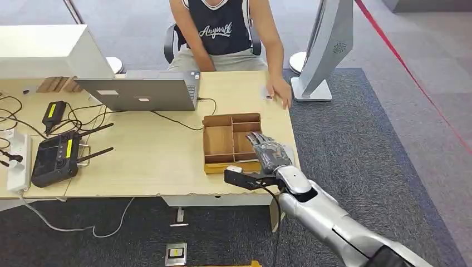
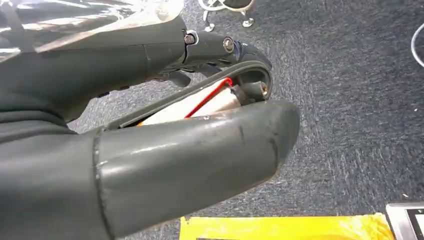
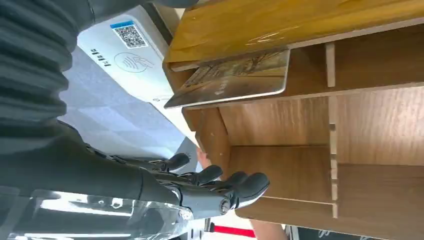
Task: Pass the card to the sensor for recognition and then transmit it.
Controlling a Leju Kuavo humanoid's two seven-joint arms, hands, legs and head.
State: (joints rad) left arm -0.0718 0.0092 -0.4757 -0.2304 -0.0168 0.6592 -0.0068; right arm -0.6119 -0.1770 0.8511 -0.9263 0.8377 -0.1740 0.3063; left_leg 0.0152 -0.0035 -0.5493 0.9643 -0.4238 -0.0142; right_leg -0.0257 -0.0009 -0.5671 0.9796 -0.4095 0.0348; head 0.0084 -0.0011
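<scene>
The robot's right hand (image 3: 200, 187), with dark fingers (image 3: 250, 184) stretched out side by side and holding nothing, reaches over the brown wooden divided tray (image 3: 310, 125). A glossy printed card (image 3: 235, 80) leans in one tray compartment under the lighter yellow-wood rim (image 3: 280, 25), one corner jutting past the tray's edge. Beside the tray stands a white sensor panel with a QR code and a contactless symbol (image 3: 132, 60). Past the fingertips, what may be a person's hand (image 3: 204, 159) is partly hidden.

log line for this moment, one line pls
right hand: open above wooden divided tray | card: leaning in a tray compartment, not held | white sensor panel: beside the tray | person's hand: on the desk
</scene>
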